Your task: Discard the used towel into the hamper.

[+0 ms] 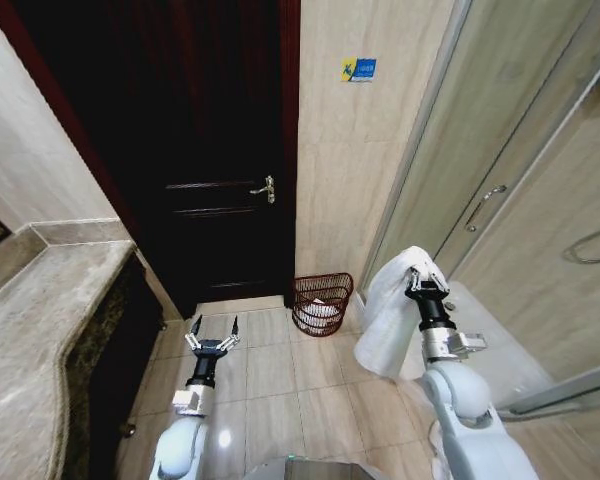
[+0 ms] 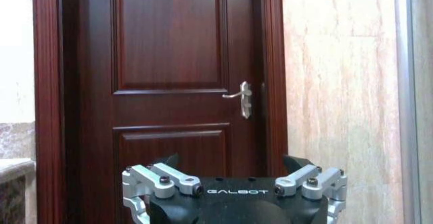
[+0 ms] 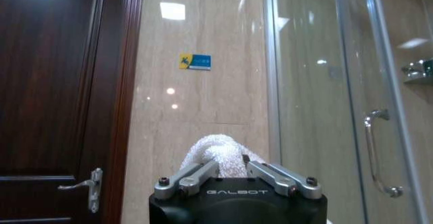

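The left gripper (image 1: pixel 212 334) is held level beside the stone counter (image 1: pixel 40 310), its jaws spread wide and holding nothing. The right gripper (image 1: pixel 425 276) is raised higher, its jaws closed on a white towel (image 1: pixel 385 320) that drapes down beside the arm. Farther off, the hamper (image 1: pixel 321 302) stands on the floor against the wall, between the dark wooden door (image 1: pixel 195 150) and the glass shower enclosure (image 1: pixel 500 190)
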Motion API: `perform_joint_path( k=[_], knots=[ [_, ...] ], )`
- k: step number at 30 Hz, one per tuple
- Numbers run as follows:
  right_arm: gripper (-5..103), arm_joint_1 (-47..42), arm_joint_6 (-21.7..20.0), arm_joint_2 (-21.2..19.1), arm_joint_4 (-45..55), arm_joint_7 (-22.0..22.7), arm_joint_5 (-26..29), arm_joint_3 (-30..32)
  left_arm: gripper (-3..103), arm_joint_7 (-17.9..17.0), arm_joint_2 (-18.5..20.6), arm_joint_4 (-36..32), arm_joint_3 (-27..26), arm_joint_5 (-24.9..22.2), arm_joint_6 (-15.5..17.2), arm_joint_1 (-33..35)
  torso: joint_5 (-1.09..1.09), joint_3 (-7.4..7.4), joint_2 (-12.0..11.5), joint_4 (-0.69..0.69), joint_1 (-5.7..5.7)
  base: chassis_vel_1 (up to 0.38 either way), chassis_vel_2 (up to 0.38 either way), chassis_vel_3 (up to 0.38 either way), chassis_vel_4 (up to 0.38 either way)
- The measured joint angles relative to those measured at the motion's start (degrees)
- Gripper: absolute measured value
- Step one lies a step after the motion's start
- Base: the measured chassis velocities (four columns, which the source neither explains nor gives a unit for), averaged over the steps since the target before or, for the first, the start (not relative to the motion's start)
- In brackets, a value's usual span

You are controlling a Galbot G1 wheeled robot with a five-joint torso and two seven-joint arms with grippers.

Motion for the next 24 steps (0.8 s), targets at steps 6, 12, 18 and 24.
perform_joint_path(
  k=[6, 12, 18, 24],
  knots=[
    [4, -0.40, 0.26, -0.18, -0.04, -0.25, 0.21, 0.42, 100, 0.01, -0.46, 0.18, 0.00, 0.42, 0.12, 0.58, 0.01, 0.00, 0.00, 0.00, 0.00, -0.038, 0.070, 0.073, -0.043],
    [4, -0.45, 0.37, 0.34, -0.01, -1.10, 0.16, 0.50, 100, -0.26, -0.09, 1.21, 0.14, 0.80, -0.34, -0.13, -0.01, 0.00, 0.00, 0.02, 0.00, -0.017, 0.102, 0.085, -0.036],
    [4, -0.55, -1.76, -1.26, 2.82, 1.44, 1.43, 0.40, 100, -2.02, 0.40, 1.96, 0.12, 0.29, -1.23, -0.01, -0.01, 0.00, 0.00, -0.01, 0.00, 0.000, 0.030, 0.015, -0.010],
    [4, 1.39, -5.41, -6.87, 6.43, 2.55, 8.22, 3.42, 100, -2.97, 1.94, 4.28, -1.05, -3.13, -3.40, 1.39, 0.01, 0.00, 0.00, -0.01, -0.03, 0.000, 0.000, 0.000, 0.000]
  ],
)
